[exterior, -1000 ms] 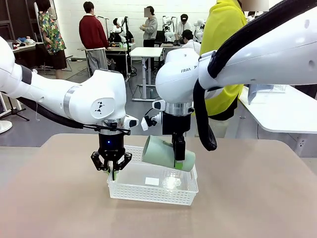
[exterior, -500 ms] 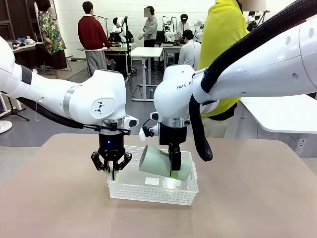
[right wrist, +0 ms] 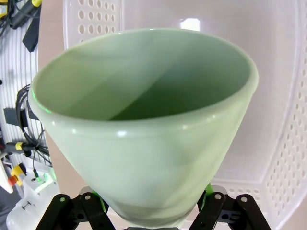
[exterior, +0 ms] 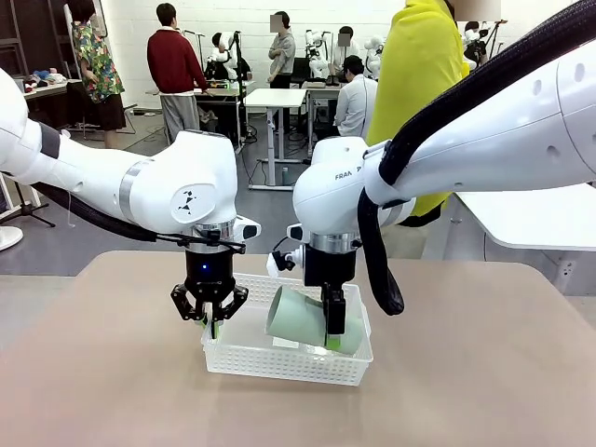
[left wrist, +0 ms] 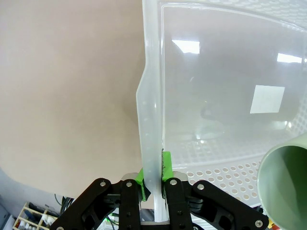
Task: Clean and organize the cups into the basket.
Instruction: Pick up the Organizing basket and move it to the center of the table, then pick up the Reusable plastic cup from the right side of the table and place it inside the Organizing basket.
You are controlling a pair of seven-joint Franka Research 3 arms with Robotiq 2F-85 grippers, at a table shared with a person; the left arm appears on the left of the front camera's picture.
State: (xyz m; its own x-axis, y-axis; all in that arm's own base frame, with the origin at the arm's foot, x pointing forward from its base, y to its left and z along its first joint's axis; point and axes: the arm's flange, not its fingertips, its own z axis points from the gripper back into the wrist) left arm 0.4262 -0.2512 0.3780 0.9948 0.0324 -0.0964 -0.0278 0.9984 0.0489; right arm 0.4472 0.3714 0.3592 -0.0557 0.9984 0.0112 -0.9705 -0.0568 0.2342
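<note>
Both tools working at the white basket [exterior: 279, 361].
Your left tool [left wrist: 153, 168] is clenched on the basket's left rim, green pads pinching the wall, and the basket sits on the tan surface [exterior: 466, 372]. Your right tool [exterior: 332, 337] grasps the mint green cup [exterior: 296, 317] at its narrow end. The cup is tilted on its side, low in the basket; floor contact can't be told. White square patch [left wrist: 267, 99] on the basket floor. Right arm [exterior: 484, 140] reads "FRAN". Person in yellow [exterior: 419, 74] beyond.

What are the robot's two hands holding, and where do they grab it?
The left gripper pinches the basket by its side wall at the rim. The right gripper holds the mint green cup by its narrow bottom end.
</note>
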